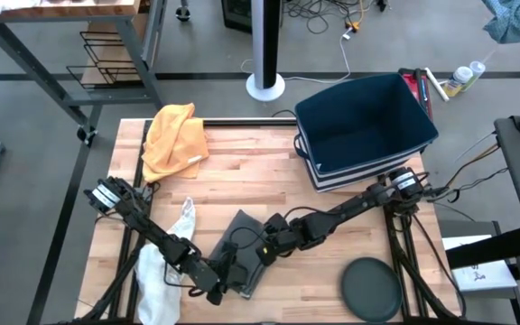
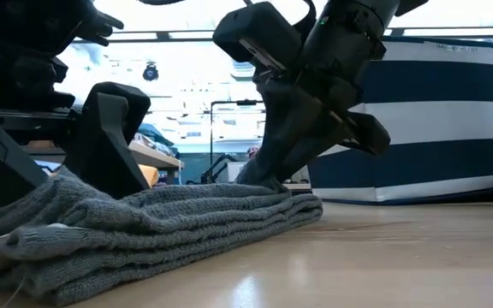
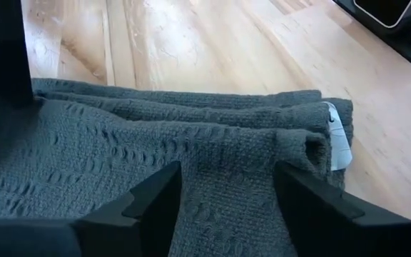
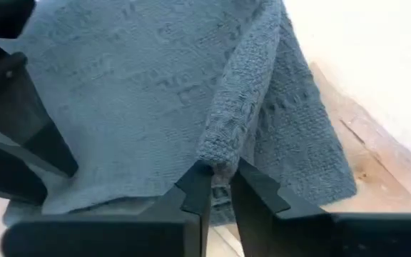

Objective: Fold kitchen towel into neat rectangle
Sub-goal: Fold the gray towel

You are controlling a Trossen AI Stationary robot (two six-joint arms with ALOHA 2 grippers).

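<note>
The grey knitted kitchen towel lies folded in several layers on the wooden table, near its front edge; a white label shows at one corner. My left gripper stands open over the towel's near left part. My right gripper comes in from the right and is shut on a raised ridge of the towel. In the low view the towel lies as a low stack, with the right gripper at its right end. My left gripper sets its open fingertips on the towel's top layer, slanting down from the table's left. The cloth between them lies flat on the stack. My right gripper pinches a raised fold of the towel's top layer between its two fingertips, slanting steeply down from the right. The fold stands up as a narrow ridge; the towel's other layers lie on the table.
An orange cloth lies at the far left, and a white cloth at the near left beside the left arm. A dark blue bin stands at the far right. A dark round disc lies at the near right.
</note>
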